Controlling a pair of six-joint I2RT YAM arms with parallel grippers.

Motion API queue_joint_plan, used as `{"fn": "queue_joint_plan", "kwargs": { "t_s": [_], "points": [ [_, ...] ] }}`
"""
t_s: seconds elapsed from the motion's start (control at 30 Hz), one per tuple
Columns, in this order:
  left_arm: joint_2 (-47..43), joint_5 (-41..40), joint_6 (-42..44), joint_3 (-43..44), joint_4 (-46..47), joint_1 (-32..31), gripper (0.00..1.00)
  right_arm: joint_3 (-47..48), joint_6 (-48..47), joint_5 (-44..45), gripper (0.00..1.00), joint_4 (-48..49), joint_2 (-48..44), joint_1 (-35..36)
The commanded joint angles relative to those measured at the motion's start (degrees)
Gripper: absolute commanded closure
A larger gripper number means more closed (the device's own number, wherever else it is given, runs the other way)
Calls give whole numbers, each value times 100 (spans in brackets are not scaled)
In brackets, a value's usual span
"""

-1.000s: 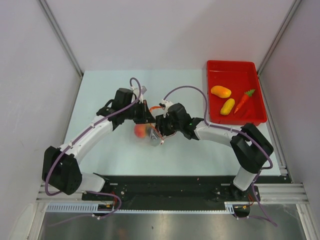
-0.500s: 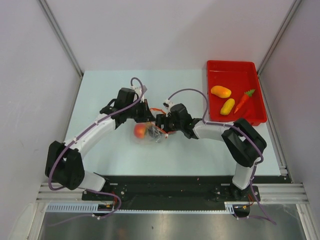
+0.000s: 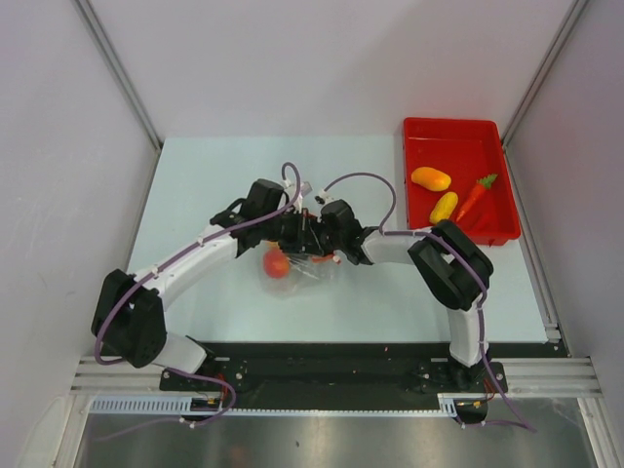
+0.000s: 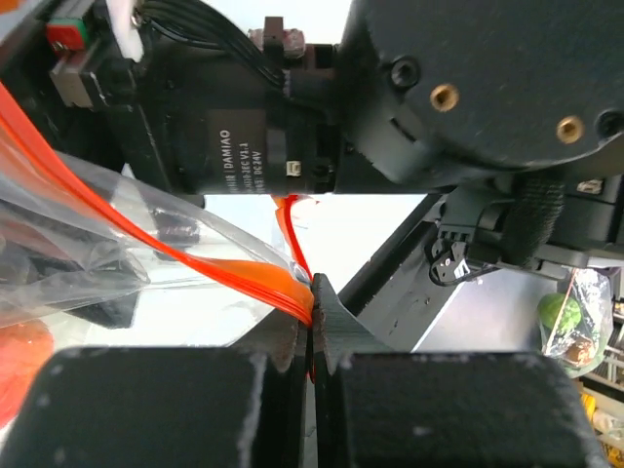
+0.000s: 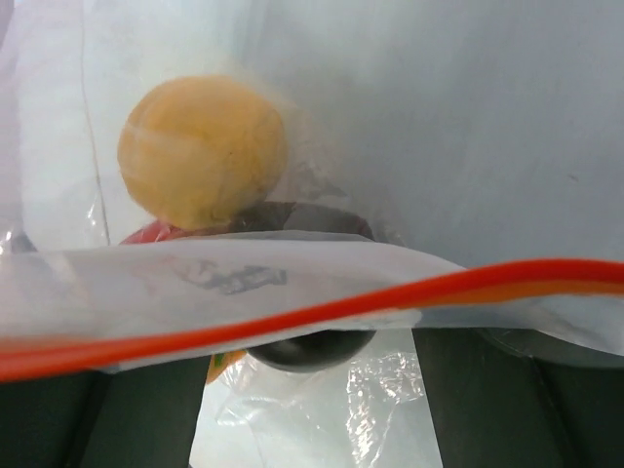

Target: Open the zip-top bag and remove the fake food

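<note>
Well, the zip-top bag [image 3: 310,276] is found mid-table, its orange strip clamped tight in the left gripper [image 4: 312,310]. The right gripper [image 3: 318,240] is spread apart, the strip stretched across between its fingers. A peach-red fruit [image 3: 277,263] is seen inside at the bag's 9 o'clock.

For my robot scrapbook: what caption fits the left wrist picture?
The left gripper pinches the zip-top bag by its orange-red zip strip.
</note>
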Motion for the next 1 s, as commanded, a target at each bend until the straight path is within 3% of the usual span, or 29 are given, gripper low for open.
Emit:
{"fn": "queue_joint_plan", "kwargs": {
  "t_s": [0.0, 0.3, 0.7, 0.97],
  "points": [
    [-131, 492, -10, 143, -11, -32, 100, 334, 174, 493, 24, -146, 408, -16],
    [-324, -201, 140, 134, -362, 74, 100, 62, 41, 45, 60, 39, 154, -34],
    [-667, -721, 377, -296, -459, 478, 100, -211, -872, -543, 72, -1120, -1191, 28],
    [-711, -739, 517, -314, -521, 654, 100, -808, -1242, -254, 75, -1841, -2324, 195]
  ]
}}
